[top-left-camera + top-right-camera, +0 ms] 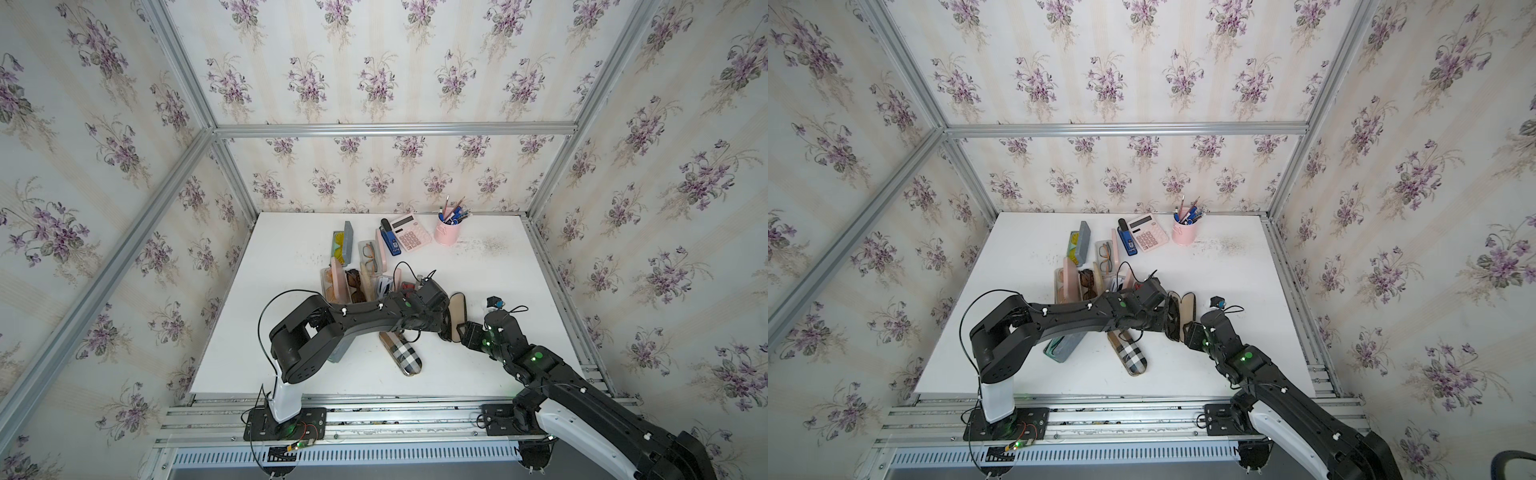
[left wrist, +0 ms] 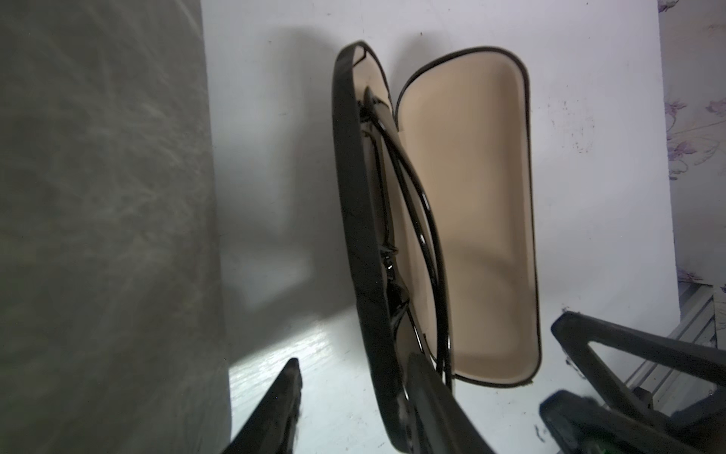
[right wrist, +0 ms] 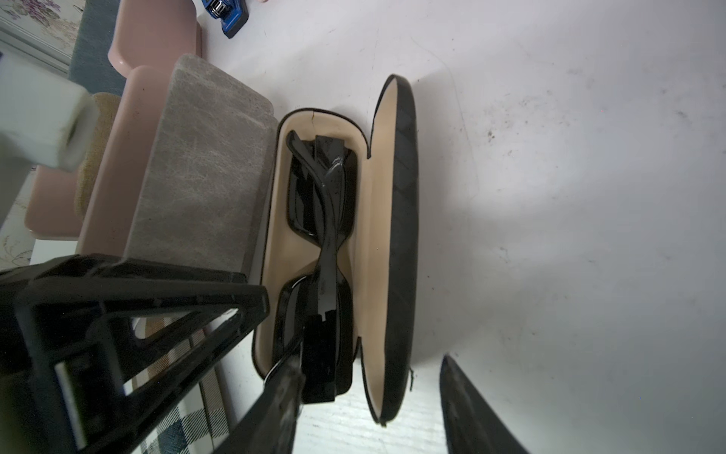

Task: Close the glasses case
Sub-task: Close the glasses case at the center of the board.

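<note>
**Open Case Between Grippers**

The left gripper [image 2: 353, 363], jaws apart, is straddling the base wall [image 2: 353, 196] (no pinch yet). The glasses case [image 1: 457, 309] is lying open right of centre on the table [image 1: 478, 257], long axis pointing away from the robot. The right gripper [image 3: 369, 363], jaws apart, is straddling the lid [image 3: 398, 236]. No writing is showing.

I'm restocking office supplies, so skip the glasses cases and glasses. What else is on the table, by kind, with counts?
Blue stapler: 1
Calculator: 1
Pink pen cup: 1 (the pens inside are too small to count)
Total: 3
</note>
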Robot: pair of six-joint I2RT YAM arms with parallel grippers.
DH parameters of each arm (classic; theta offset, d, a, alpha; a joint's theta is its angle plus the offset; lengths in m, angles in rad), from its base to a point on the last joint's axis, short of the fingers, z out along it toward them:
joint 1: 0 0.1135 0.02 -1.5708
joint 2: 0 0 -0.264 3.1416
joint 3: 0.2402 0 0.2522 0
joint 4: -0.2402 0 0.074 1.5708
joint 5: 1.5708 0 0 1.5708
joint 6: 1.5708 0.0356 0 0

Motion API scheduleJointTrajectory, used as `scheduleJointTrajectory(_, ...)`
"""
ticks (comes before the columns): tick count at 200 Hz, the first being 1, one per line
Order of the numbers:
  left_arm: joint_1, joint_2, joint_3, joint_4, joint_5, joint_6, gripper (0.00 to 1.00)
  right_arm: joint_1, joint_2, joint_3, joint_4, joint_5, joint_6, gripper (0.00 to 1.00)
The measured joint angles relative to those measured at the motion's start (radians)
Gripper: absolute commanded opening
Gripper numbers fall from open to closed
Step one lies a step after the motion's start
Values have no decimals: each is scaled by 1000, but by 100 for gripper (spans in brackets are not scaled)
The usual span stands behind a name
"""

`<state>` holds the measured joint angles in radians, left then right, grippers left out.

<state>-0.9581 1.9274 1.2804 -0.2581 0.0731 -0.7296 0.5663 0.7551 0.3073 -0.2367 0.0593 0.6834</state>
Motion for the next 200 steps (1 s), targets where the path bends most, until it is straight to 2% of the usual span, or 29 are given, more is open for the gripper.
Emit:
scheduleJointTrajectory(39,7,14,-8,24,-26,13,35,-4,19,5,26,-10,-10,53)
scheduleJointTrajectory(59,8,23,-8,43,-26,14,34,-3,24,10,37,-18,-14,51)
scheduleJointTrajectory(112,6,37,-24,124,-10,21,28,-3,46,24,66,-31,-36,42)
scheduleJointTrajectory(139,7,62,-40,163,6,13,28,-3,74,27,90,-45,-39,36)
scheduleJointTrajectory(200,11,65,-77,164,8,-1,29,-3,45,54,76,-35,-46,36)
